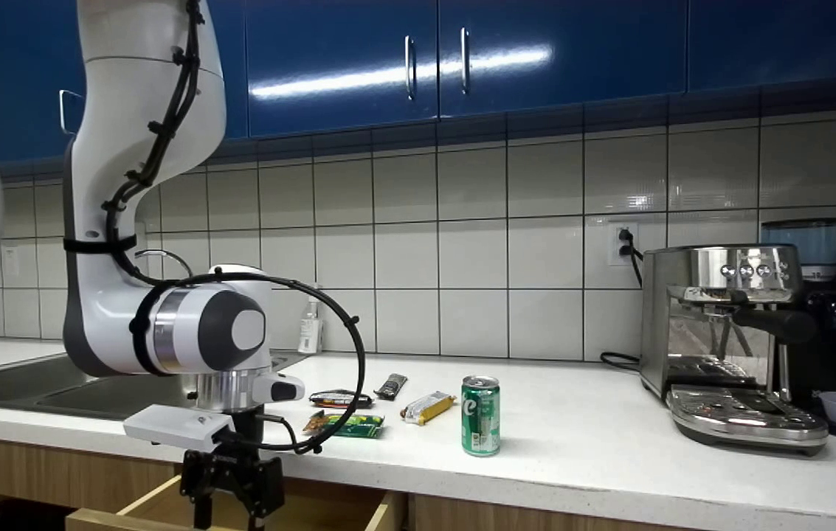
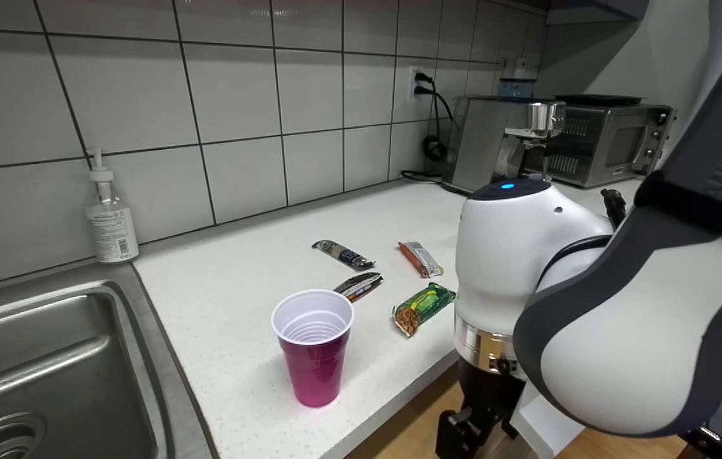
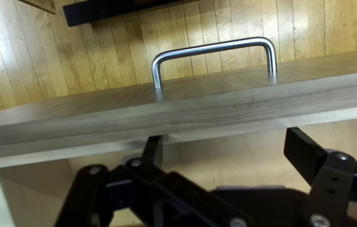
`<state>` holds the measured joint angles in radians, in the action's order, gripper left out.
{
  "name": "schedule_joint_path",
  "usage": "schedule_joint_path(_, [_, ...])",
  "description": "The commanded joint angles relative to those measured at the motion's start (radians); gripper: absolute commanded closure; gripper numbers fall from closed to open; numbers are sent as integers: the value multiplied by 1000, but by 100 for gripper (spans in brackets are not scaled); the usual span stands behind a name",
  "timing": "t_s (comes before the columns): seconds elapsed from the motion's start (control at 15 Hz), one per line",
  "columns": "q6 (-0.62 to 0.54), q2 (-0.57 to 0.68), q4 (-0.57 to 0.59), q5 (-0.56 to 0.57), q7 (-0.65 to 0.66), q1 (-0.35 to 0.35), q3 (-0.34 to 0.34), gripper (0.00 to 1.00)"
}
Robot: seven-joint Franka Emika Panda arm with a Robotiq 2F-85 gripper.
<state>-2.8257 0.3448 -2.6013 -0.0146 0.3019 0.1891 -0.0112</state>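
Tiled wall (image 1: 404, 254) is backing the white table (image 1: 580, 464); a green can (image 1: 481, 424) is sitting upright on it. Beneath the table edge, the drawer (image 1: 387, 509) is standing open. End effector (image 3: 222, 135) is pointing down into it, jaws spread wide, near its front panel (image 3: 203, 110).

In an exterior view, the camera faces the tiled wall (image 1: 473, 254) across the counter (image 1: 572, 457). In an exterior view, the camera looks obliquely along the counter from beside the sink (image 2: 80, 370). Both cover the espresso machine (image 1: 713, 332). The wrist camera points steeply down, near the drawer (image 3: 197, 116).
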Motion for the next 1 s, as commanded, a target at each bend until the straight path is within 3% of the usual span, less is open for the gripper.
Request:
schedule_joint_path(0.0, [20, -71, -80, -23, -19, -12, -22, 0])
schedule_joint_path(0.93, [58, -197, -228, 22, 30, 28, -10, 0])
